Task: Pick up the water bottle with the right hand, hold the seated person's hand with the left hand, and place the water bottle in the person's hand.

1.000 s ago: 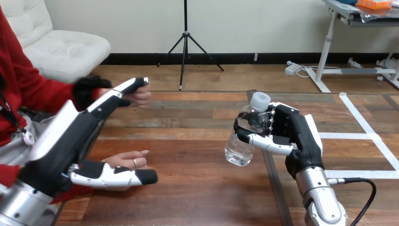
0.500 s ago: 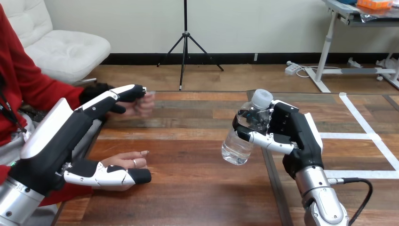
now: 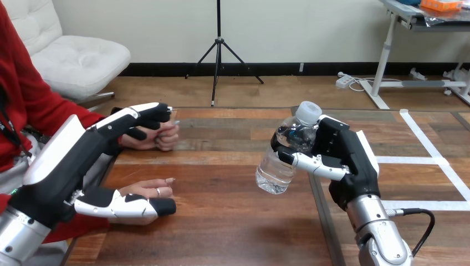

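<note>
**Left arm** (image 3: pixel 19 235): enters at the bottom left corner with the silver forearm low. It rises on a diagonal toward the middle of the wooden table (image 3: pixel 233 221).

**Left hand** (image 3: pixel 69 163): open, white back shell turned up.
- The fingers (image 3: pixel 130 117) run out nearly straight and close together, with the tips bent slightly down.
- The thumb (image 3: pixel 124 208) is spread far from them and points right, low over the table edge.
- The fingertips lie over the person's far hand, at its knuckles. Whether they touch it cannot be told, and no finger is seen curled round it.

**Person's far hand** (image 3: pixel 162 136): loosely curled, resting on the table just under the left hand's fingertips.

**Person's near hand** (image 3: pixel 148 187): flat on the table, fingers pointing right. It lies in the wide gap between the robot's fingers and thumb, just behind the thumb.

**Water bottle** (image 3: pixel 279 165): clear plastic with a white cap (image 3: pixel 308 112). It is lifted clear of the table right of centre and tilted, cap up and to the right, base down and to the left. It is well apart from both of the person's hands.

**Right hand** (image 3: pixel 346 152): closed round the bottle's upper part. Its thumb (image 3: pixel 313 162) crosses the front of the bottle and the fingers wrap the shoulder below the cap.

**Right arm** (image 3: pixel 382 241): rises steeply from the bottom edge at the right, silver forearm below the wrist.
</note>
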Tool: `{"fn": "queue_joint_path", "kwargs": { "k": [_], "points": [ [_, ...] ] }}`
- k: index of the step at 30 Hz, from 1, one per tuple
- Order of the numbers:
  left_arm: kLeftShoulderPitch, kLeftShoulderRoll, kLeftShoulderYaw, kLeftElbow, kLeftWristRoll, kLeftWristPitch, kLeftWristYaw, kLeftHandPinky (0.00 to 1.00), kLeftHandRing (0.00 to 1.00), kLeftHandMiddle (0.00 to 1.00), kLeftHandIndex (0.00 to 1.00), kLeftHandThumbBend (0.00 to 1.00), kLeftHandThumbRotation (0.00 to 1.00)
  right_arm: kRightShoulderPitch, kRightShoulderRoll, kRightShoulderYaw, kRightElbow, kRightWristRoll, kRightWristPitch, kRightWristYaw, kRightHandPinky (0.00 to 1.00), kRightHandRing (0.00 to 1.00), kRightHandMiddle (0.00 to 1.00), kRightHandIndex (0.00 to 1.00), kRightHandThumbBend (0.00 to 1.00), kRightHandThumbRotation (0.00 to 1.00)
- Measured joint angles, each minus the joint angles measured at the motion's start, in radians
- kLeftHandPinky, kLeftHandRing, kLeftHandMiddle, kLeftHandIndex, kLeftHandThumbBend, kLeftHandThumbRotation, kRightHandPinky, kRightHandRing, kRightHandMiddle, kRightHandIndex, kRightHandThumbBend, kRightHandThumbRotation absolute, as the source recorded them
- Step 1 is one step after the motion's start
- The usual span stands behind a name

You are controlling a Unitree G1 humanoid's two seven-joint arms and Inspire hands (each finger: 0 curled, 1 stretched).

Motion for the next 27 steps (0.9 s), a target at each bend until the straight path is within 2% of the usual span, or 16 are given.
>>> {"fn": "queue_joint_path", "kwargs": {
  "k": [14,27],
  "points": [
    [0.002,0.055,0.006,0.0,0.069,0.02,-0.006,0.7,0.77,0.83,0.84,1.0,0.4,0.042,0.001,0.001,-0.115,0.021,0.062,0.012,0.33,0.37,0.44,0.44,0.88,0.0],
    [-0.001,0.133,0.006,0.007,0.074,0.041,-0.05,0.71,0.79,0.84,0.85,1.0,0.34,0.077,0.004,0.01,-0.214,0.038,0.114,0.017,0.33,0.38,0.45,0.45,0.87,0.0]
  ]
}}
